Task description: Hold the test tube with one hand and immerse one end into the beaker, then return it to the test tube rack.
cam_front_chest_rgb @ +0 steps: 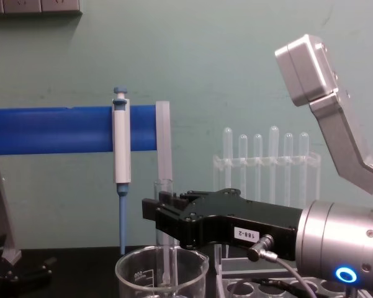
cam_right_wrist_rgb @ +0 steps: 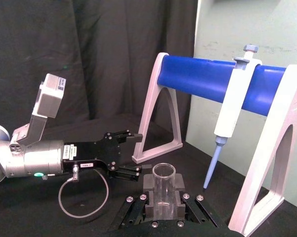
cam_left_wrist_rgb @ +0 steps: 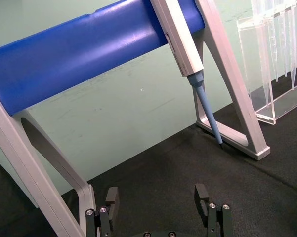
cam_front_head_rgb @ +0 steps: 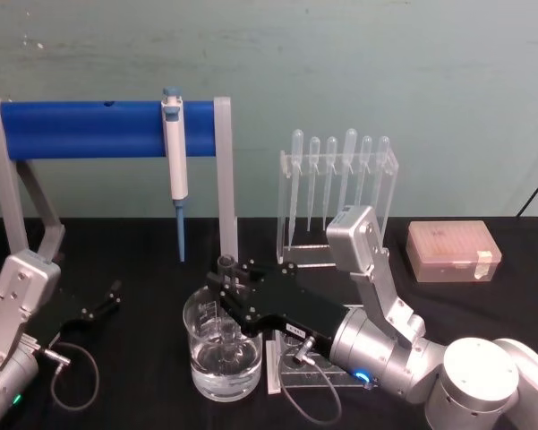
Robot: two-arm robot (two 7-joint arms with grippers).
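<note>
Right claw [cam_front_head_rgb: 226, 274] gripped glass tube [cam_front_chest_rgb: 164, 188] tight, tube upright, low end inside beaker [cam_front_head_rgb: 199, 356]. Left claw [cam_left_wrist_rgb: 157, 196] spread wide, held nothing, sat left.

Pipettor [cam_front_head_rgb: 175, 166] and stand post [cam_front_head_rgb: 226, 179] crowd behind beaker [cam_front_head_rgb: 217, 367]; open table [cam_front_head_rgb: 143, 394] left of beaker.

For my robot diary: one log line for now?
right tool: shut on test tube | test tube: upright, lower end inside beaker | left tool: open, idle
</note>
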